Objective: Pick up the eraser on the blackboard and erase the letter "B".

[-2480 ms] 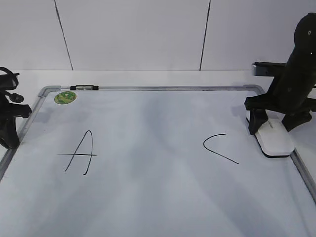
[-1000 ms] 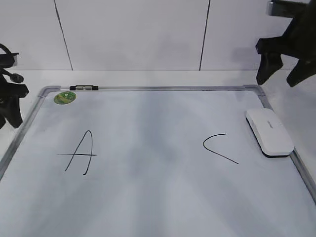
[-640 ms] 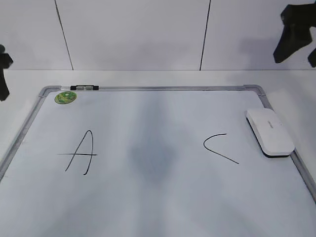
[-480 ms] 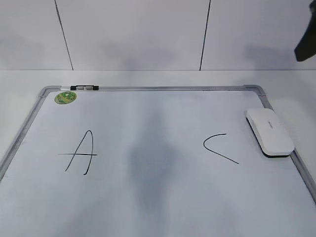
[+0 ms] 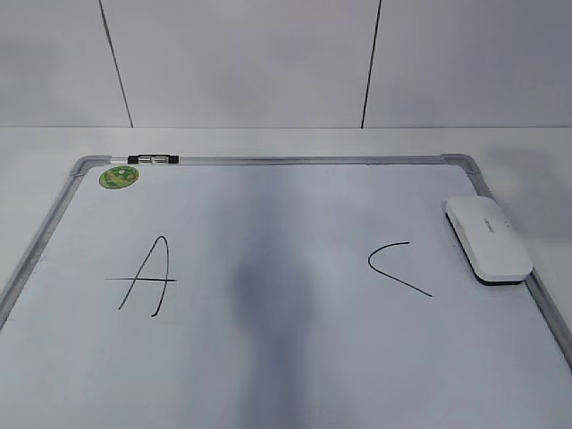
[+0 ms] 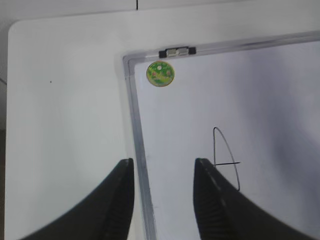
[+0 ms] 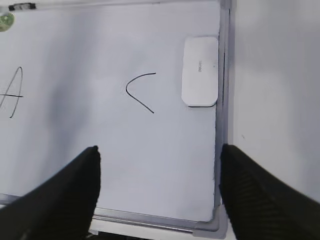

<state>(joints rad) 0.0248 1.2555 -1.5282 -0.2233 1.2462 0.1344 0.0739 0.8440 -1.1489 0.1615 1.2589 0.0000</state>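
Observation:
The white eraser (image 5: 489, 239) lies on the right edge of the blackboard (image 5: 268, 161), next to the frame; it also shows in the right wrist view (image 7: 200, 70). The board carries a black A (image 5: 147, 277) and an open C (image 5: 398, 266). No letter "B" shows; the surface between them is bare with a grey shadow. My left gripper (image 6: 162, 162) is open and empty, high over the board's left frame (image 6: 137, 140). My right gripper (image 7: 158, 149) is wide open and empty, high above the board's near right part. Neither gripper shows in the exterior view.
A small black-and-silver marker (image 5: 153, 159) lies on the top frame at the left, with a round green sticker (image 5: 118, 176) just below it. White table surrounds the board; a white panelled wall stands behind.
My right gripper, which was down at the eraser, has lifted up and out of the exterior view. The left arm has also left that view. The eraser has stayed in place.

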